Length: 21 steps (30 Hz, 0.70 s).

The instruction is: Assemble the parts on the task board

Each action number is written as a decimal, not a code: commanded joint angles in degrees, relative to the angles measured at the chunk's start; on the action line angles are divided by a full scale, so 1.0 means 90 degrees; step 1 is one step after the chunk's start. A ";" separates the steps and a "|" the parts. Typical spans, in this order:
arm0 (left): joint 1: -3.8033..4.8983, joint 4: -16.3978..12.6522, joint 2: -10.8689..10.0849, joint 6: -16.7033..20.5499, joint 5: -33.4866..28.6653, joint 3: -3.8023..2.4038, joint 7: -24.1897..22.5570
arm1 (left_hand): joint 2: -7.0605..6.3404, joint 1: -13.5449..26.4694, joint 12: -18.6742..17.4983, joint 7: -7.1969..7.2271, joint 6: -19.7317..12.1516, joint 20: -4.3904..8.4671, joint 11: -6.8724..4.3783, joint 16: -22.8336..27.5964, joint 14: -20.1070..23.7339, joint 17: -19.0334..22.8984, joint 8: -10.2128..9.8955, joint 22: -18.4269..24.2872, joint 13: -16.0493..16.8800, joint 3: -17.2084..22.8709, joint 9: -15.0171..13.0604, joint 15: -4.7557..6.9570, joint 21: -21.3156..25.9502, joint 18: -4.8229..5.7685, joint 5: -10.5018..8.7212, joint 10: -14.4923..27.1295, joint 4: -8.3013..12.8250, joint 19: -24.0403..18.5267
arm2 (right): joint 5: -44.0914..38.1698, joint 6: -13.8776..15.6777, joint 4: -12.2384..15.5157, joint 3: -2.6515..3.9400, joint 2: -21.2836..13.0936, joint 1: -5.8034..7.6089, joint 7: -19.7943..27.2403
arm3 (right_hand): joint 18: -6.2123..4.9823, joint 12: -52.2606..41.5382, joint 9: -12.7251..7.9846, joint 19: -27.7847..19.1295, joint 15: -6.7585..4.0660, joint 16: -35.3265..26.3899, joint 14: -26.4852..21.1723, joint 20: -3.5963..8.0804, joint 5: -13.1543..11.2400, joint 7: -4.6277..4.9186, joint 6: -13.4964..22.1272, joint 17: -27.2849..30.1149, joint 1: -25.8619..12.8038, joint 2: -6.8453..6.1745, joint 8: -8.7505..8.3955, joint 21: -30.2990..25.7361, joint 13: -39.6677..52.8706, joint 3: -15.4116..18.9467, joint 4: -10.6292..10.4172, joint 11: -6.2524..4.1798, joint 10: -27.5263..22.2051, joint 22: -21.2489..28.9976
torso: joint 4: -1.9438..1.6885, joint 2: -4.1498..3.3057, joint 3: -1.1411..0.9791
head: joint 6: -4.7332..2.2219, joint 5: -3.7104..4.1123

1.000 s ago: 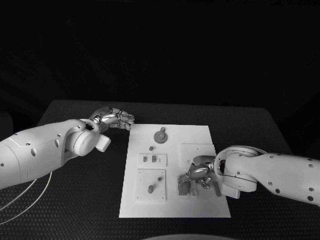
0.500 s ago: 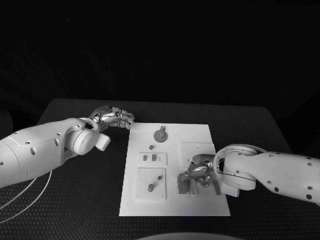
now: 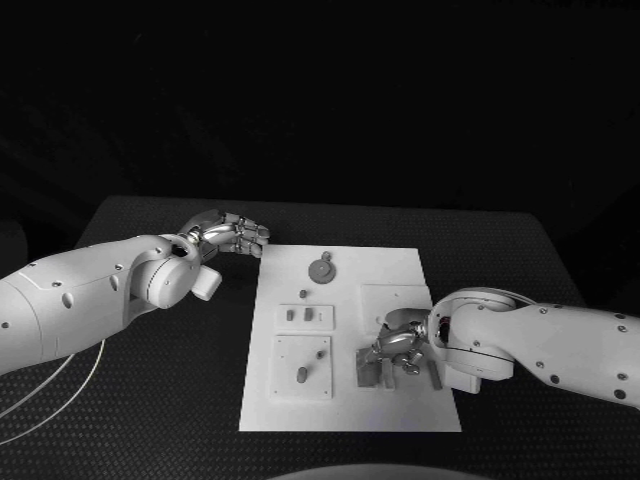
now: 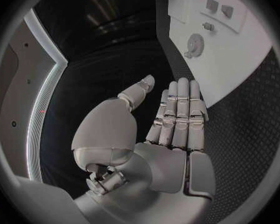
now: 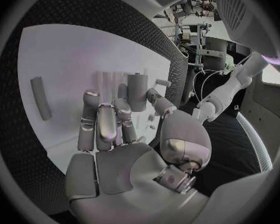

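The white task board (image 3: pixel 352 410) lies in the middle of the table. My right hand (image 3: pixel 397 344) hovers low over its near right part, above a grey block (image 3: pixel 366 371). In the right wrist view the thumb and a finger flank an upright grey cylinder part (image 5: pixel 137 90), seemingly pinching it. A grey bar (image 5: pixel 40 98) lies flat on the board beside the hand. My left hand (image 3: pixel 231 236) rests off the board by its far left corner; its fingers (image 4: pixel 177 109) are straight, the thumb apart, and it holds nothing.
On the board sit a round toothed disc (image 3: pixel 322 268), a small peg (image 3: pixel 304 294), a plate with two small pieces (image 3: pixel 307 317) and a square plate with two pieces (image 3: pixel 303 373). A cable (image 3: pixel 39 395) loops on the table at the left.
My right hand has stayed still over the grey block. The left arm has stayed where it was.
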State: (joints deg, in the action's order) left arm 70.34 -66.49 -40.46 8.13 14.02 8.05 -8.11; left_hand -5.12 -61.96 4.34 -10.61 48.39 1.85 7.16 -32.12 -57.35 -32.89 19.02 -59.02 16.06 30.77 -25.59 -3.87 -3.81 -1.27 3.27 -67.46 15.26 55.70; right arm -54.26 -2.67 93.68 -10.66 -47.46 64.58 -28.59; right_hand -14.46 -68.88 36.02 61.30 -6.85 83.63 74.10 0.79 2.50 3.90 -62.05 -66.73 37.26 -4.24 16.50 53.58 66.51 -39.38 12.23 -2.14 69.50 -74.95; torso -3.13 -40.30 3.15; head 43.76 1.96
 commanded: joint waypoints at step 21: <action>0.0009 -0.0018 0.0001 -0.0078 0.0004 -0.0005 -0.0037 | -0.0018 0.0028 -0.0022 0.0009 -0.0036 0.0002 -0.0021 0.0040 -0.0035 -0.0018 0.0035 0.0008 0.0013 -0.0017 0.0008 0.0006 -0.0019 0.0062 0.0009 0.0039 -0.0008 -0.0003 | -0.0173 -0.0410 -0.0001 -0.0065 0.0072 -0.0081 -0.0035 | -0.0060 0.0188 -0.0020 -0.0035 -0.0070 0.0036 -0.0291 -0.0036 0.0044 0.0060 0.0071 0.0224 -0.0057 -0.0517 -0.0053 -0.0044 -0.0144 -0.0094 -0.0298 0.0033 -0.0217 -0.0091 | -0.0004 0.0001 0.0001 | 0.0026 0.0000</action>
State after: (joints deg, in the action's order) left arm 70.34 -66.50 -40.50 8.12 14.02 8.05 -8.07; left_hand -5.12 -61.96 4.34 -10.61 48.39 1.85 7.16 -32.12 -57.43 -32.99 19.02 -59.03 16.11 30.77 -25.59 -3.78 -3.81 -1.27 3.27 -67.46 15.26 55.70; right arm -55.19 -3.05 93.47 -10.67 -47.19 64.58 -28.63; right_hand -14.33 -67.37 35.90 61.20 -6.54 83.62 72.80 0.70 2.90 4.27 -61.67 -64.81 36.84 -8.54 16.31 53.57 65.27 -40.20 9.80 -1.79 67.91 -74.94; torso -3.16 -40.30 3.15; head 43.96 1.99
